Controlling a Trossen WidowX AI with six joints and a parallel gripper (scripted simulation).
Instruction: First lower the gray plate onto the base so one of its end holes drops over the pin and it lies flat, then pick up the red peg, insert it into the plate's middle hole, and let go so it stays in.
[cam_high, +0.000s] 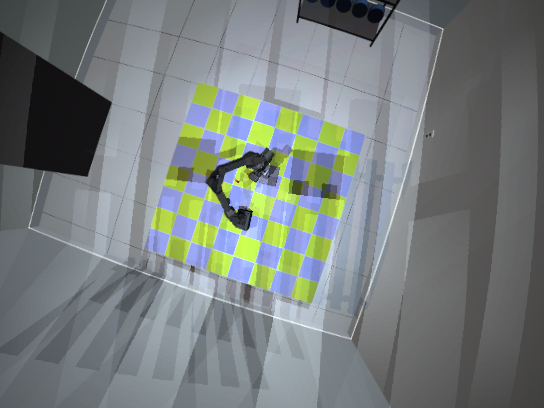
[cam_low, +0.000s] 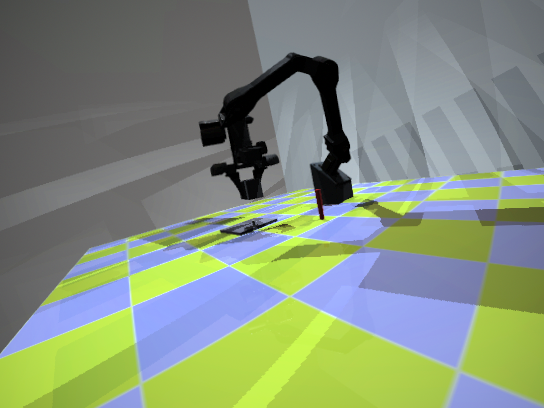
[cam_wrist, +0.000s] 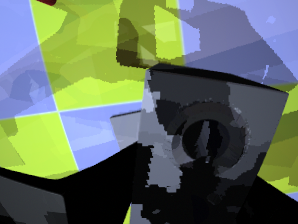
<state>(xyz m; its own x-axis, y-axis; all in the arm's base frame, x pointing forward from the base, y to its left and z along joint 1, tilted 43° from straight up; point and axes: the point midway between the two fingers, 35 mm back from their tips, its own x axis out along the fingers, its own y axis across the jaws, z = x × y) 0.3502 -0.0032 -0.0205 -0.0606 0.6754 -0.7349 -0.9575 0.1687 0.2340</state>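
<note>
My gripper (cam_low: 251, 184) is shut on the gray plate (cam_low: 251, 192) (cam_wrist: 165, 167), holding it in the air above the base (cam_low: 239, 230) (cam_wrist: 126, 131). In the wrist view the plate fills the lower right, one round hole shows in it, and it hides most of the base. The base lies flat on the checkered mat, and its short pin (cam_low: 254, 223) shows under the plate in the exterior view. The red peg (cam_high: 237, 181) (cam_low: 320, 205) (cam_wrist: 47, 1) stands upright on the mat, apart from the base, between it and the arm's foot; only its edge shows in the wrist view.
The arm's foot (cam_high: 243, 220) (cam_low: 332, 184) stands on the mat (cam_high: 247, 247) (cam_low: 290, 345), behind the peg in the exterior view. A black rack (cam_high: 335, 27) with dark blue round items stands far off, beyond the mat. Dark shadows cross the mat.
</note>
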